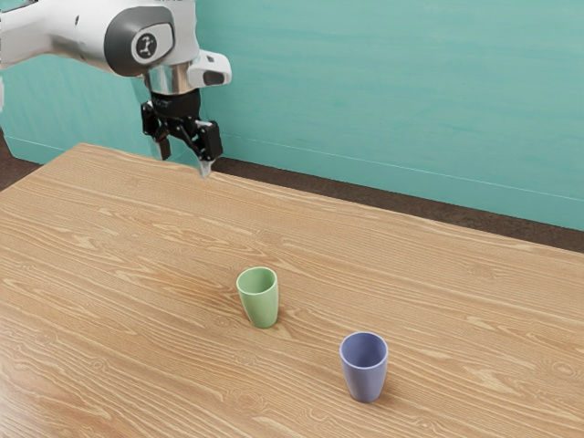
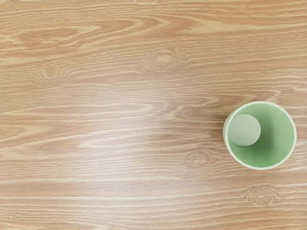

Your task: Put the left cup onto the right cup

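Over grained wooden table (image 1: 109,274), fingers (image 1: 205,162) seemingly apart; smooth tapered green cup (image 1: 259,297), blue cup (image 1: 364,366) upright

You see a pale green cup (image 1: 258,297); a blue-violet cup (image 1: 364,366); a tan wood-grain tabletop (image 1: 109,274); a teal wall (image 1: 411,82); a black gripper (image 1: 185,158).

The table (image 1: 109,274) is wood with pronounced grain and knots, smooth, with a soft sheen. The green cup (image 1: 258,297) is smooth, matt and plastic-like, inside and outside. The blue cup (image 1: 364,366), near the green cup, has the same finish. The gripper (image 1: 185,160) is matt black
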Tool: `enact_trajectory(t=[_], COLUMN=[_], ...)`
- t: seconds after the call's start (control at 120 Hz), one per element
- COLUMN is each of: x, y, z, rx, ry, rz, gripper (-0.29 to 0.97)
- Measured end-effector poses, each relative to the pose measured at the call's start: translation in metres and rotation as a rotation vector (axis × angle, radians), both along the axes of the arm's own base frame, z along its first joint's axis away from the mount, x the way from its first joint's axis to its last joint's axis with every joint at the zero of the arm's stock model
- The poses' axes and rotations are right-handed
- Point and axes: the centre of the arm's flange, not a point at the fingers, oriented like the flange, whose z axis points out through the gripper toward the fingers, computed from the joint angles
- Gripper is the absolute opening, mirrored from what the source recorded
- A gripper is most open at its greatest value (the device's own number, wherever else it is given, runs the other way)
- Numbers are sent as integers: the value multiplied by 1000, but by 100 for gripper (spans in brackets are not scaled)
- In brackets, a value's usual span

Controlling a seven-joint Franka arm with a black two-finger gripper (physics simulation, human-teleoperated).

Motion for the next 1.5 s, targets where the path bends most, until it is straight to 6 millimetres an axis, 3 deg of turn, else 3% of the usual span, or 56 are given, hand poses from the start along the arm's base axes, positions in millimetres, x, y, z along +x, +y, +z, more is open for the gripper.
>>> enact_trajectory(t=[0.4,0.875,1.05,1.5], x=[0,1,-5,-19], y=[-51,-87,-91,-131], z=[-42,-69,-92,-109], rx=[-11,-37,-60,-85], ry=[13,0,23,5], rz=[-25,9,40,51], gripper=[68,68,68,68])
